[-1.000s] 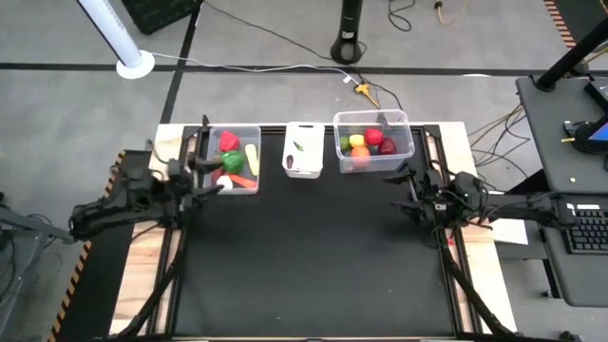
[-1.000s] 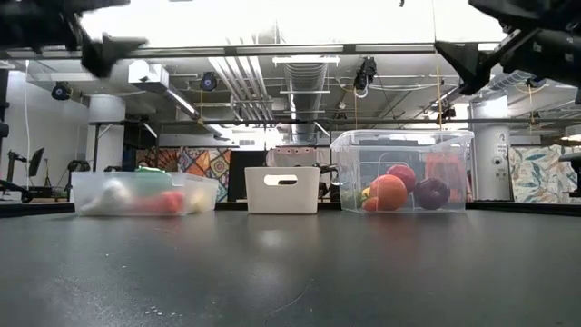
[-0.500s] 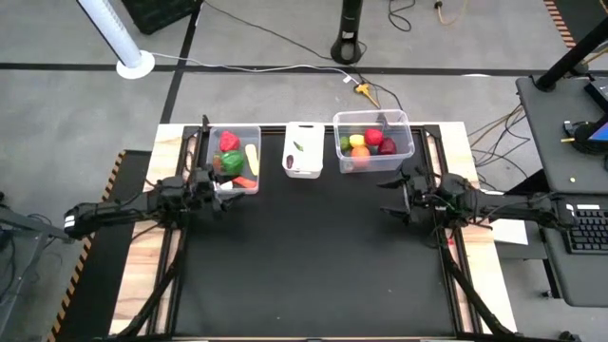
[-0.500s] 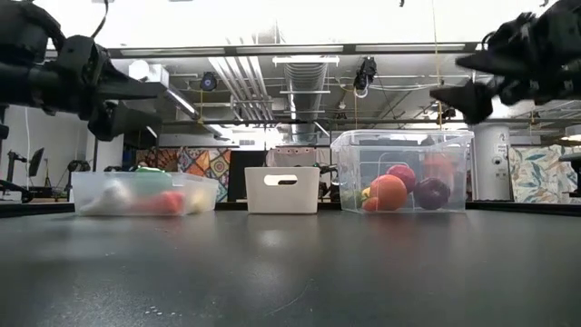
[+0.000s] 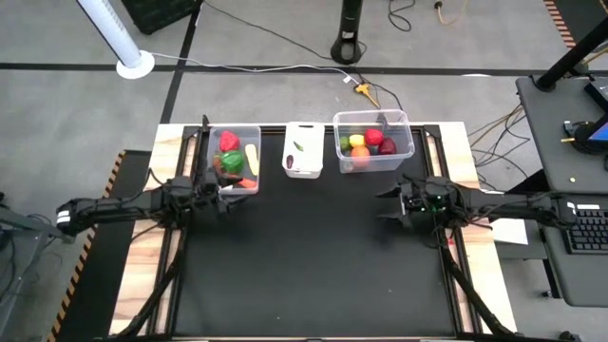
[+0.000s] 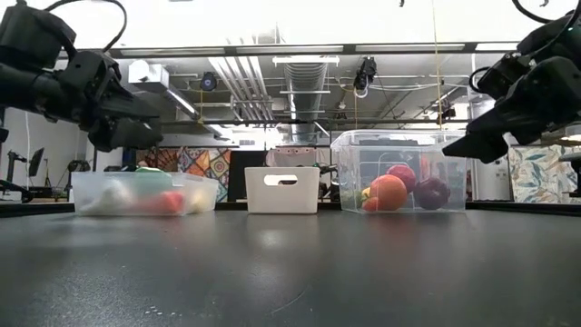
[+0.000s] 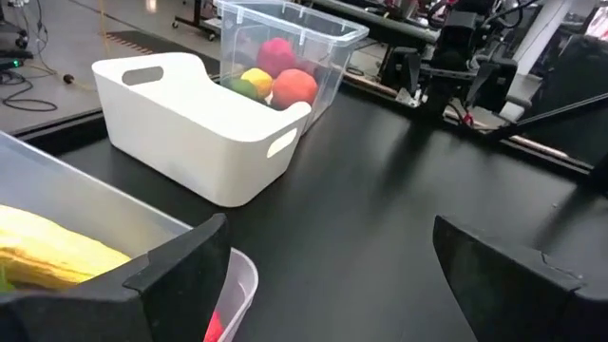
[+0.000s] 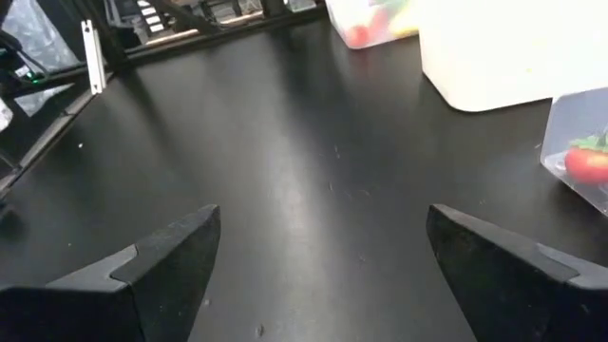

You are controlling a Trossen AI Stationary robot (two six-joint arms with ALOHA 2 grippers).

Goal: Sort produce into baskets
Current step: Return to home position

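The produce lies sorted in the baskets along the table's far edge. The left clear tub holds a red pepper, a green pepper, a yellow piece and a carrot. The white tub stands in the middle. The right clear tub holds round red, orange, yellow and green fruits. My left gripper hovers open just in front of the left tub's near wall, with nothing between its fingers. My right gripper hovers open in front of the right tub, also with nothing between its fingers.
The black mat stretches bare from the tubs to the table's near edge. Both arms reach in low from the table's sides, above the mat. Beyond the right edge stands a desk with a keyboard.
Both grippers have sunk from high above the table to a little above the tubs' height, staying open. My right gripper has also tipped up from a steep downward slant to nearly level. The tubs and produce have not moved.
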